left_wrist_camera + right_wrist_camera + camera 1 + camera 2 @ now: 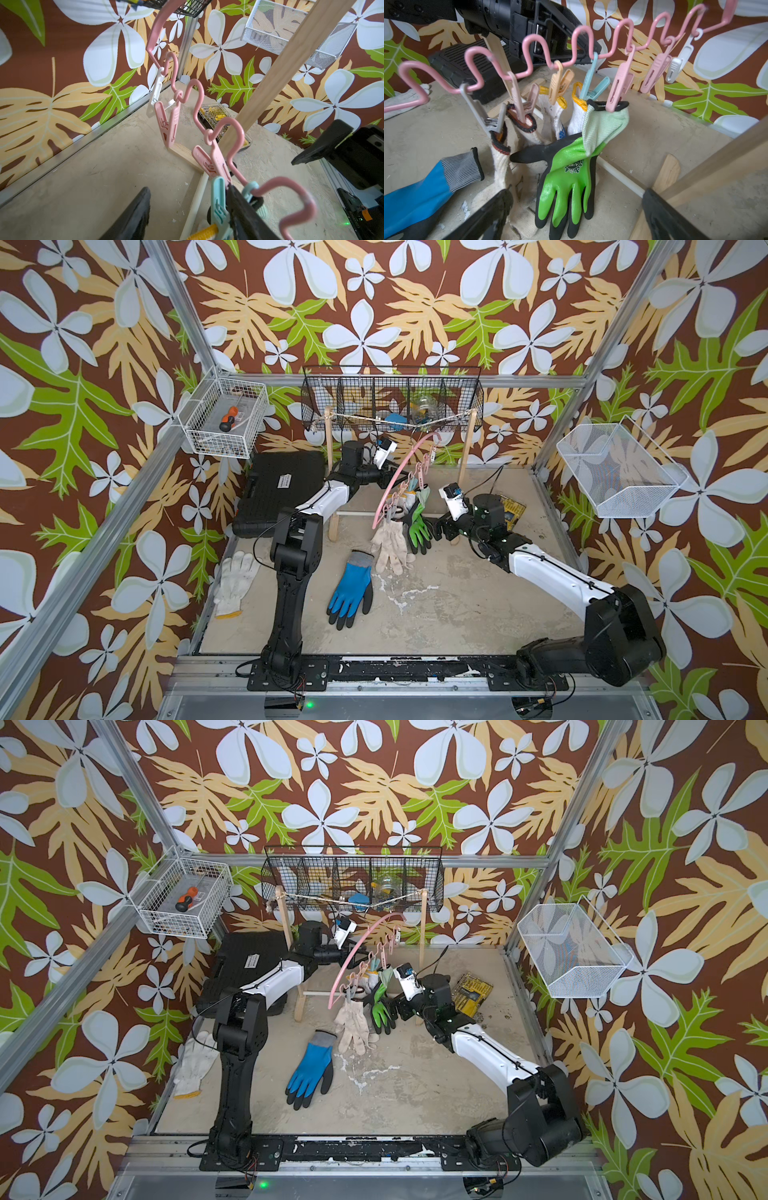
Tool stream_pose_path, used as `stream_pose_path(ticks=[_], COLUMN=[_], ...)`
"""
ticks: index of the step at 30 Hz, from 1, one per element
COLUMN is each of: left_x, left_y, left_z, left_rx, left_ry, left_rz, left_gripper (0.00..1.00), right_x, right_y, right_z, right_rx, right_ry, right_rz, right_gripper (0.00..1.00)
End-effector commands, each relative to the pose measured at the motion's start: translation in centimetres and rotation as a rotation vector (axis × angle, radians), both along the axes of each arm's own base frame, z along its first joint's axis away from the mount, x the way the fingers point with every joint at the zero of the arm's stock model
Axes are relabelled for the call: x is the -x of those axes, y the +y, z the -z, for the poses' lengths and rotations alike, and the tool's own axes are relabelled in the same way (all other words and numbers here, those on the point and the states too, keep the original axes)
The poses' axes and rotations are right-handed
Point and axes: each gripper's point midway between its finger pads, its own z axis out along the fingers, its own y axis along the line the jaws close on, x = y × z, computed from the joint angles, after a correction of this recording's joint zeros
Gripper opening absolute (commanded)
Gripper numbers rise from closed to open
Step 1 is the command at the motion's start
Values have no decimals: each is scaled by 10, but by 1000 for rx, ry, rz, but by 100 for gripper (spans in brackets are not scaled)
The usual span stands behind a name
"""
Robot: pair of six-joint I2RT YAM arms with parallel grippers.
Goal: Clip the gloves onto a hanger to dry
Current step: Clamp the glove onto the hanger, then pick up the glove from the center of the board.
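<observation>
Your right pincer [576,193] is spread wide and pinches nothing. It hovers well above the bench [457,605], just to the right of the green-and-black glove [566,182]. That glove hangs by its pale cuff from a pink clip [618,89] on the pink hanger [533,39], with its fingertips down at the bench.

Your left pincer [189,189] is also parted, on the far side of the hanger's wavy bar. A teal clip [218,203] sits between its fingers, close against one of them. The view is too tight to say whether they touch. That clip bites the yellow cuff of a white knit glove [577,120].

Further along the bar, three more clips hold another white glove [556,116] and two dirty beige gloves [388,545], which trail onto the bench. At the bar's upper end a pink clip [654,70] and a white clip [679,62] hang bare.

In both top views the hanger slants down from near the string of the wooden rack [467,443]. The blue-and-black glove [351,589] lies flat mid-bench. A white glove [235,580] lies beside the left arm.
</observation>
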Motion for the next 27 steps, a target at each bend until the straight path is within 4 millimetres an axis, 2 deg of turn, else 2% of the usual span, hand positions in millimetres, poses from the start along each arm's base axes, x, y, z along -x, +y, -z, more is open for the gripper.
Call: stream_pose_path(ticks=[1, 7, 14, 17, 21, 23, 27], left_x=[1, 17, 39, 49, 60, 65, 76], left_y=[14, 35, 74, 86, 87, 88, 95], left_z=[4, 8, 36, 41, 40, 38, 36], left_rx=[-44, -97, -176, -198, -187, -185, -200], left_ry=[12, 64, 168, 186, 207, 218, 212], left_rz=[-75, -197, -347, -381, -374, -378, -395], left_gripper=[62, 63, 63, 64, 64, 65, 67], right_x=[22, 75, 139, 160, 174, 169, 155], right_y=[7, 34, 87, 115, 158, 173, 189], right_z=[5, -7, 6, 18, 28, 39, 54], right_rx=[-37, -124, -139, -185, -303, -350, -424], right_ry=[90, 117, 244, 338, 470, 538, 603], right_rz=[-65, -176, -271, -255, -242, -204, -141], right_gripper=[98, 93, 88, 83, 80, 82, 83])
